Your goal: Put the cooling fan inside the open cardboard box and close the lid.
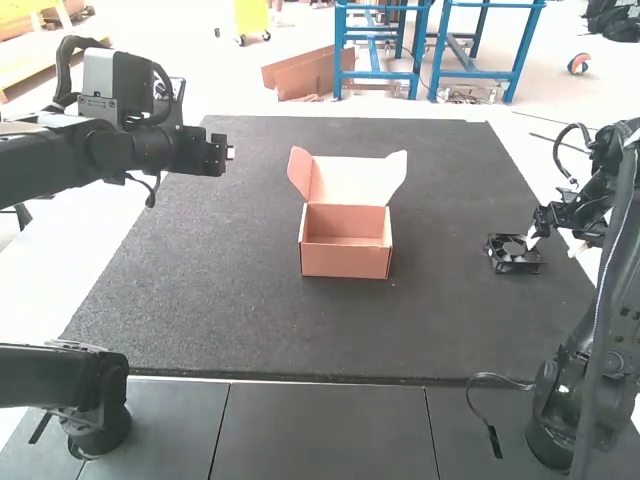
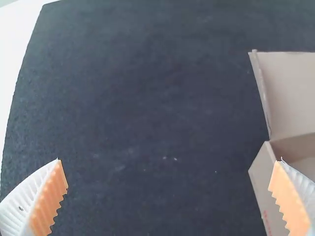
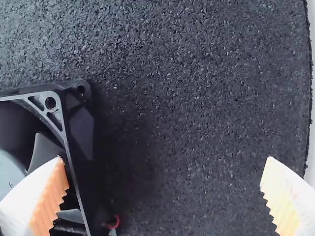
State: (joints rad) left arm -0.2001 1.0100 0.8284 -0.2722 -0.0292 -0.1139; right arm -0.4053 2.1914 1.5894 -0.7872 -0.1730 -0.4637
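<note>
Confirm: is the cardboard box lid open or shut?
Open. The cardboard box has its lid standing up at the back; inside shows empty.

Left arm [image 1: 60, 155] held level, left gripper [image 2: 167, 164] spread wide; right arm [image 1: 612, 230] bent downward, right gripper [image 3: 164, 161] low, fingers apart.

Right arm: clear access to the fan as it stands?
Probably yes. The right arm is at the cooling fan, its jaws open and apparently straddling one frame edge, with nothing but bare mat beside it.
</note>
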